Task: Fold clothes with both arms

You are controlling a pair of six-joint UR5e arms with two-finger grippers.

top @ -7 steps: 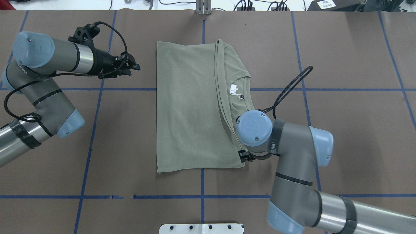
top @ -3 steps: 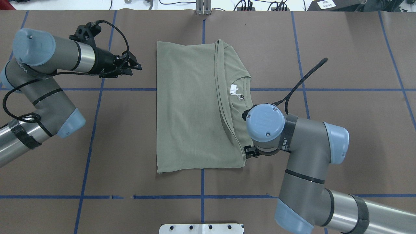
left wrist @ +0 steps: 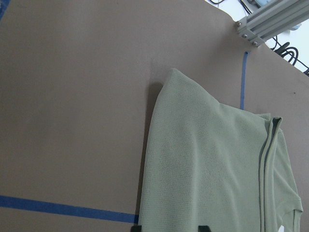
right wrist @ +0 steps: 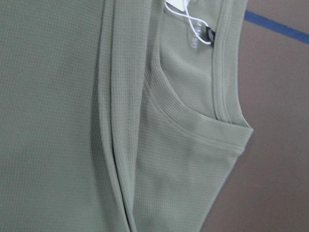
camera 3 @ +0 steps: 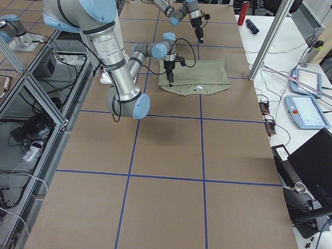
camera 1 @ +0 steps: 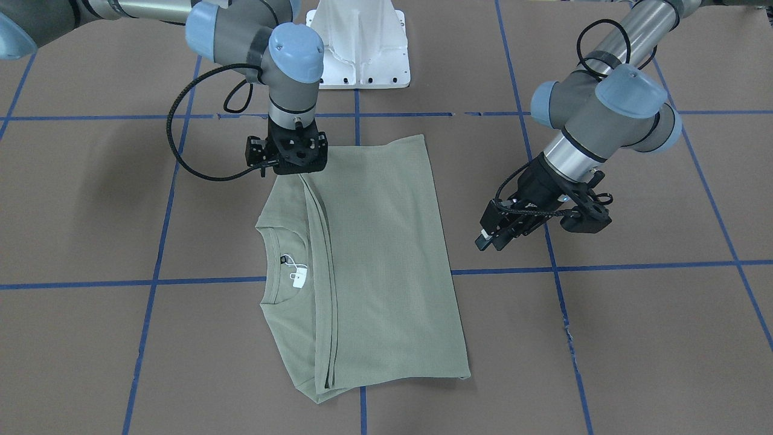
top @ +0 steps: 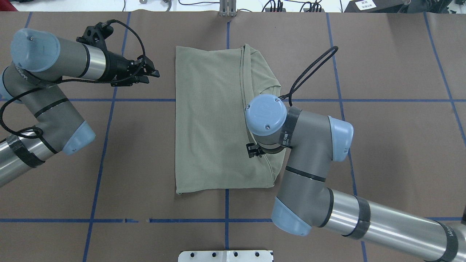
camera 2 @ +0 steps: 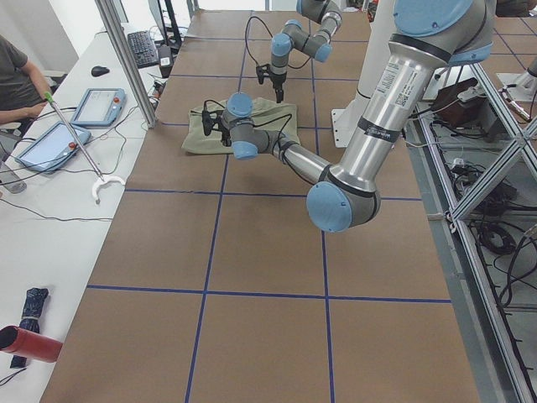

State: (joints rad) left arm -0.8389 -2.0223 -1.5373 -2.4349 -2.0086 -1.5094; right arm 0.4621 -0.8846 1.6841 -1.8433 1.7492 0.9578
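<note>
The clothes are one sage-green shirt [top: 207, 120], folded into a rectangle at the table's middle, with the collar side turned to my right. Its white hang tag [camera 1: 297, 277] and black label [right wrist: 209, 35] show at the round neck. My right gripper [camera 1: 296, 169] points straight down over the shirt's [camera 1: 374, 260] folded edge near the neck. The wrist hides its fingers from above, and I cannot tell how they stand. The left gripper [top: 153, 74] hovers open beside the shirt's far left corner, apart from the cloth [left wrist: 207, 159].
The white pedestal base [camera 1: 361, 54] stands at the robot's edge of the table. Blue tape lines [top: 109, 100] cross the brown surface. Beyond the far edge are a metal post [camera 2: 126, 59], tablets [camera 2: 96, 105] and a seated person [camera 2: 13, 75].
My right wrist swung out to the right, then came back left and further from the robot, from the shirt's near right corner to over its folded edge. The left gripper barely moved.
</note>
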